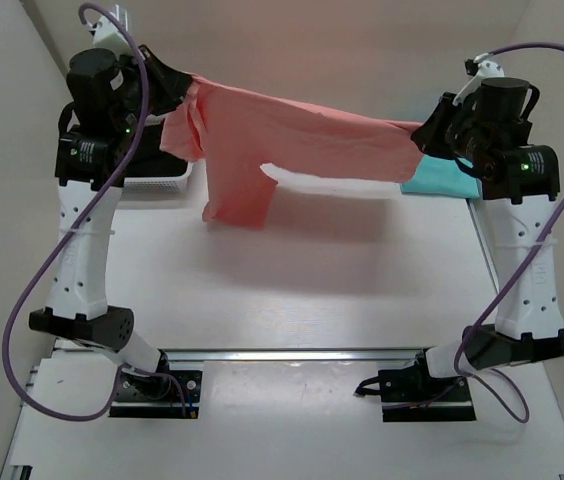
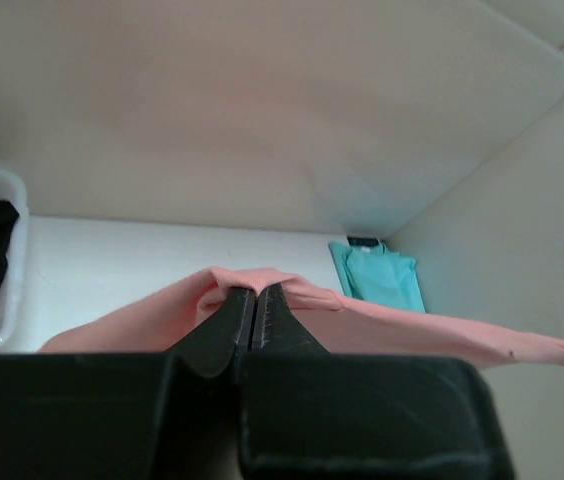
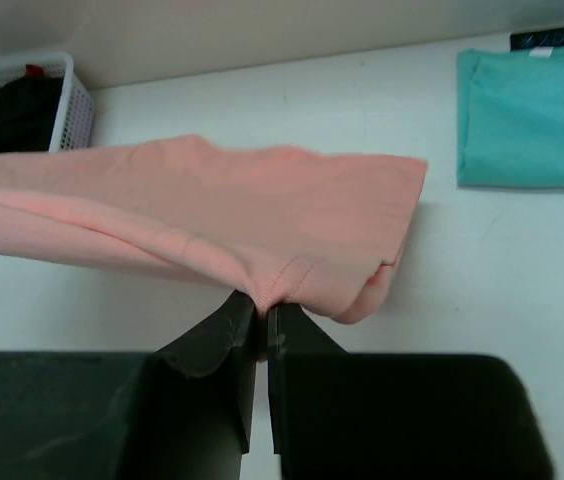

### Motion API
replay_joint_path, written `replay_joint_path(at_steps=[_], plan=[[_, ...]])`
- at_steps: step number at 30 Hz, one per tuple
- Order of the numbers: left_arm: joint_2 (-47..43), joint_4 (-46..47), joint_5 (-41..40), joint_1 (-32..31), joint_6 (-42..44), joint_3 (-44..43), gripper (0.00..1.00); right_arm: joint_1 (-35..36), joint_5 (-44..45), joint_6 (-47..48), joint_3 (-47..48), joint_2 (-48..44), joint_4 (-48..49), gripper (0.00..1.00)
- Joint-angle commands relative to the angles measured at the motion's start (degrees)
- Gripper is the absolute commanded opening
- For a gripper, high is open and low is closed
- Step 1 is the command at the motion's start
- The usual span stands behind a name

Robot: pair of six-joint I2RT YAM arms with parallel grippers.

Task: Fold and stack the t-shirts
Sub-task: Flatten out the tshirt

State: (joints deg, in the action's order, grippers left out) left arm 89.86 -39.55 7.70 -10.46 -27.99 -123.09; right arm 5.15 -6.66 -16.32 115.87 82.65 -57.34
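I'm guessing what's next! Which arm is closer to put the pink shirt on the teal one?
Right, probably. The right gripper pinches the pink shirt just beside the folded teal shirt; the left gripper is far across, by the basket.

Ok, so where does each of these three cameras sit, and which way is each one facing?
Top external: above and behind the robot, looking down over the table; left arm and right arm show, the pink shirt hung between them.
Left wrist: on the left arm, facing the back wall; left gripper shut on the shirt.
Right wrist: on the right arm, looking down at the table; right gripper shut on the shirt.
Shared: both wrist views show the basket and the teal shirt.
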Motion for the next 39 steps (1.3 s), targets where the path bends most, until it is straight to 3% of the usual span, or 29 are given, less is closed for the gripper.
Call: replay_joint_path(at_steps=[1, 5, 9, 20, 24, 29, 35, 38, 39], plan=[[-5.4, 2.2, -7.6, -0.1, 4.0, -5.1, 0.00, 1.3, 6.4, 3.4, 2.8, -5.8, 4.9, 0.00], [-8.5, 7.2, -10.8, 0.1, 3.6, -4.8, 0.00, -0.6, 7.2, 3.9, 3.2, -9.2, 9.0, 0.00], [-6.3, 8.8, -11.8, -0.4, 4.0, -7.1, 0.00, -5.1, 0.3, 4.3, 5.4, -7.7, 9.4, 0.00], [9.2, 6.5, -14.7, -5.3, 7.2, -7.3, 0.00, -2.0, -4.6, 4.2, 8.4, 12.4, 9.8, 0.00], [14.9, 5.7, -15.8, -4.8, 9.3, -14.5, 0.00, -2.0, -5.0, 3.5, 16.5, 18.5, 10.3, 0.00], [12.3, 8.7, -18.4, -3.6, 14.4, -16.1, 0.00, -2.7, -6.2, 3.4, 25.5, 20.4, 9.4, 0.00], [3.3, 12.2, -22.5, -5.4, 18.7, -11.9, 0.00, -5.1, -7.5, 2.1, 15.0, 12.0, 13.1, 0.01], [-4.9, 10.7, -23.2, -6.7, 17.5, -0.6, 0.00, -5.1, -7.1, 2.7, 5.2, 7.2, 10.7, 0.00], [-9.1, 11.7, -23.1, -7.0, 16.3, 7.3, 0.00, -5.1, -7.4, 2.3, -0.5, 6.0, 10.3, 0.00]])
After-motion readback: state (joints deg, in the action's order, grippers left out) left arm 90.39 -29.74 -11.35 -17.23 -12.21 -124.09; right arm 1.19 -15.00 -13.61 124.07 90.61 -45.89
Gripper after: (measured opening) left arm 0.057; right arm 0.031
